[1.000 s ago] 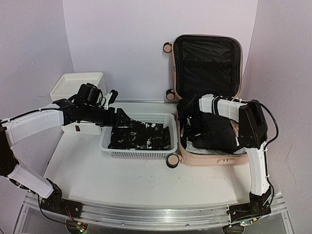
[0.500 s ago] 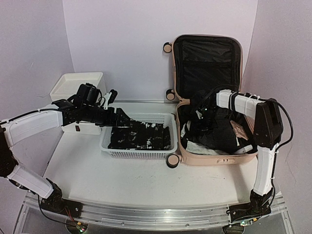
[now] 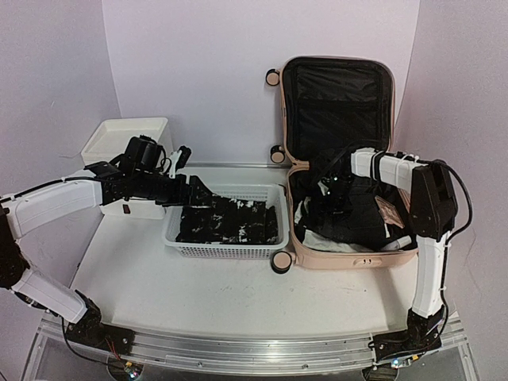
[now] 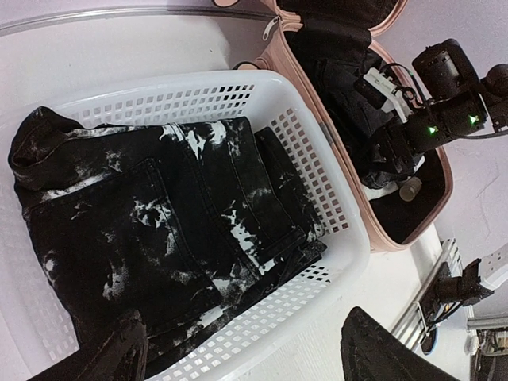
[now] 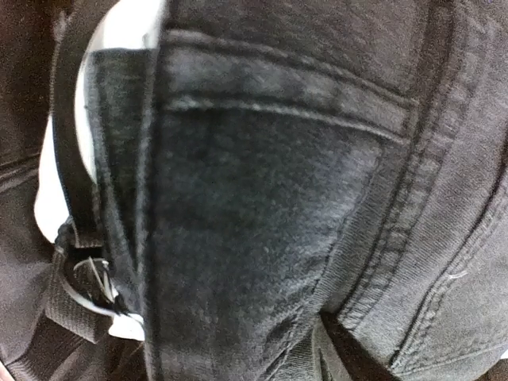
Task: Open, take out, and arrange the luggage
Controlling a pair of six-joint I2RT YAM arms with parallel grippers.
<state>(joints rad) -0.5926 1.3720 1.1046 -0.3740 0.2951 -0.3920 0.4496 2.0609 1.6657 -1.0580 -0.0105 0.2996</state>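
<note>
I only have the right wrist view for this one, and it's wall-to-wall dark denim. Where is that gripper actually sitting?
Observer: The right gripper is down inside the lower half of the open luggage, at a pile of dark clothes.
Operator: Is the lid fully up?
Observer: Yes, the lid stands upright at the back, its black lining facing forward.
Operator: And the other arm?
Observer: The left gripper hovers open and empty over the left end of the white mesh basket, which holds black-and-white jeans.
</note>
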